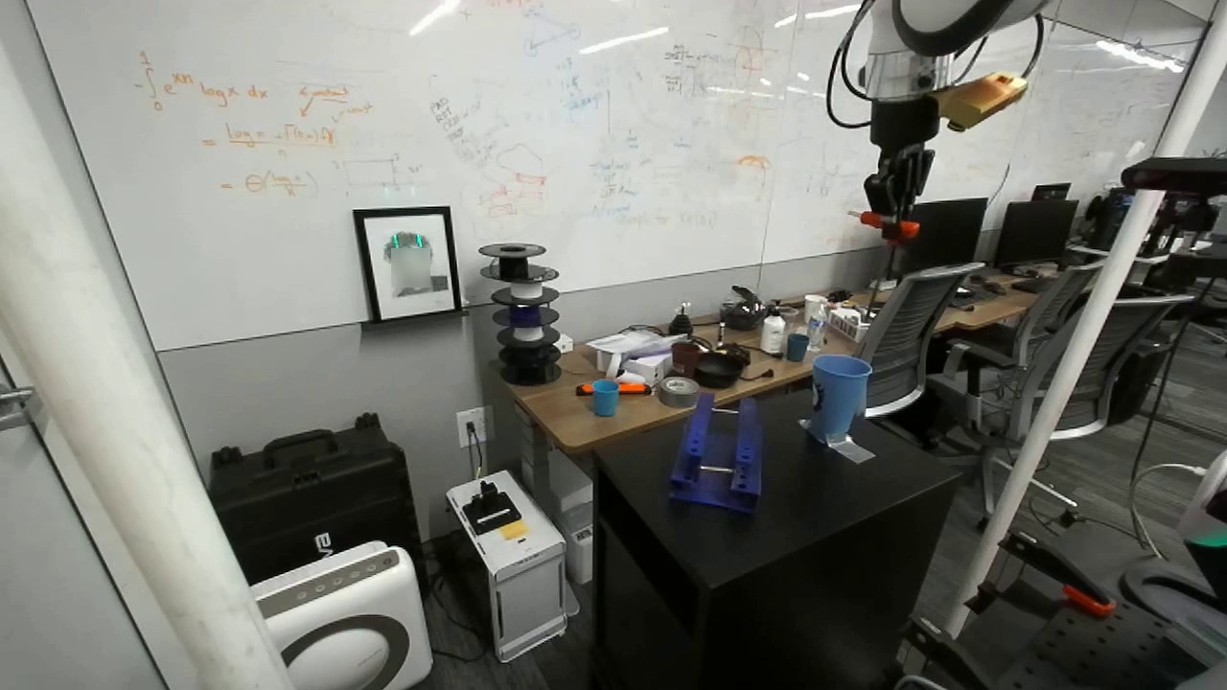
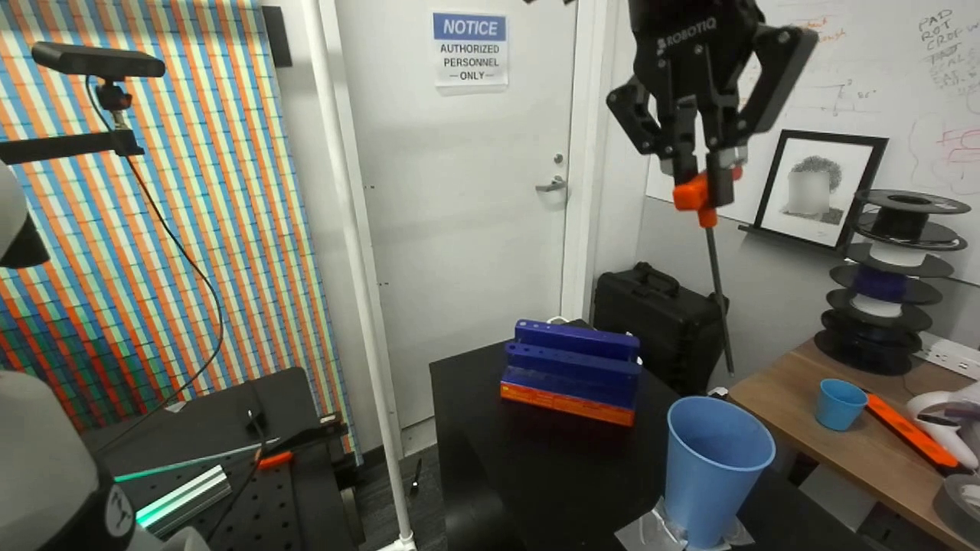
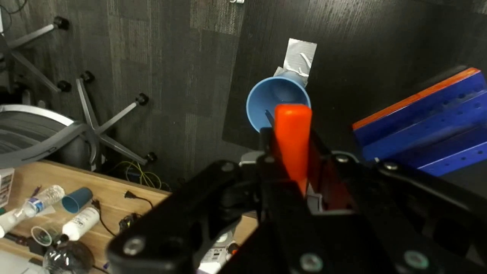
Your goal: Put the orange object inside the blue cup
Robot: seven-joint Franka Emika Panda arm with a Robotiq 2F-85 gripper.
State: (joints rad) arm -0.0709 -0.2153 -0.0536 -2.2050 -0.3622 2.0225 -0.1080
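Wrist view: past the gripper [image 2: 702,182] and the orange tool [image 3: 293,135] in it, we look down to the blue cup [image 3: 262,101].

Nearest us, the tool's orange handle is pinched between the two fingers, and in an exterior view we see its metal shaft [image 2: 720,298] hanging at a slight slant, the tip above the cup's rim and apart from it. From the wrist, the shaft's dark end shows across the cup's mouth. Below, the cup stands upright on a black cabinet [image 1: 805,517], with silver tape [image 3: 300,55] at its foot. Near it on the same top we find a dark-blue rack [image 1: 719,494]. Farther off is a wooden desk [image 1: 575,429] bearing a smaller blue cup [image 1: 605,399], and behind that a whiteboard [image 1: 288,38] covered in writing.
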